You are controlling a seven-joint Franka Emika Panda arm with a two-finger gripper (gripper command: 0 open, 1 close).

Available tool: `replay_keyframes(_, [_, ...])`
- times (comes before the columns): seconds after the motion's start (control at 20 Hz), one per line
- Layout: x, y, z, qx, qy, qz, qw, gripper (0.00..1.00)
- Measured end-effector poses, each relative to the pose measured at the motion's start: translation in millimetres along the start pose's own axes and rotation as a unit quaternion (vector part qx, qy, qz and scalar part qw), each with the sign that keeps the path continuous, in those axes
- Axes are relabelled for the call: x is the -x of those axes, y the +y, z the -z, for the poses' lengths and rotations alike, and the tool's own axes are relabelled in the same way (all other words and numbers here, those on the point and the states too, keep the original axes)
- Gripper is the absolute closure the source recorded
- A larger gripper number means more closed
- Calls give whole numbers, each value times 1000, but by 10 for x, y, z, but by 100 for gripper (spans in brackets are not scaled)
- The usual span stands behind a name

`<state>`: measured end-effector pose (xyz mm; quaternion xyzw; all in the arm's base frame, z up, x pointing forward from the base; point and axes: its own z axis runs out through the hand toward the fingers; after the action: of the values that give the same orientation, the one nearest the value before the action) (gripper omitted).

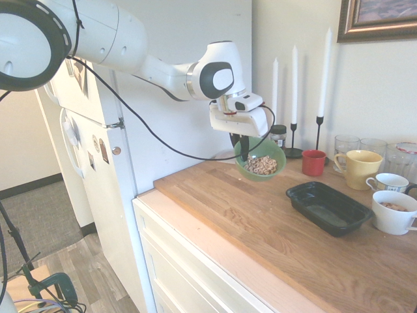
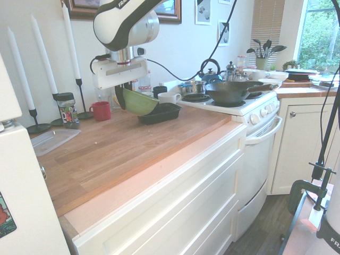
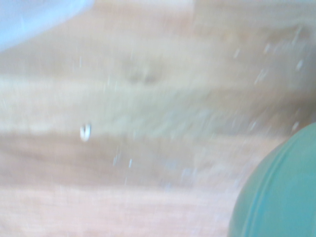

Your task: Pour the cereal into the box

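Cereal [image 1: 262, 165] lies inside the tilted green bowl [image 1: 277, 156], whose wall your gripper [image 1: 240, 156] pinches above the worktop [image 1: 221, 208]; only the first exterior view shows you these pieces.

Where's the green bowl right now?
First exterior view: green bowl, tilted, cereal inside, held at its rim by the gripper above the wooden counter, left of the black tray.
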<state>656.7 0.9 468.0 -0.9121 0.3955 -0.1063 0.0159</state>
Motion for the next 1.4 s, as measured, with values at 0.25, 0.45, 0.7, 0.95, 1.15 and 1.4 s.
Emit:
replay_keyframes(0.25, [-570,69,56,-28,-26,-22,999,100])
replay_keyframes(0.45, [-957,146,41,-47,-49,-37,997,100])
replay_keyframes(0.7, [-1429,427,-27,-75,-88,-59,992,100])
replay_keyframes(0.95, [-1733,640,-202,-125,-144,-76,979,100])
replay_keyframes(1.15, [-1887,809,-361,-164,-184,-84,966,100])
replay_keyframes(1.4, [-2019,953,-614,-218,-229,-83,945,100])
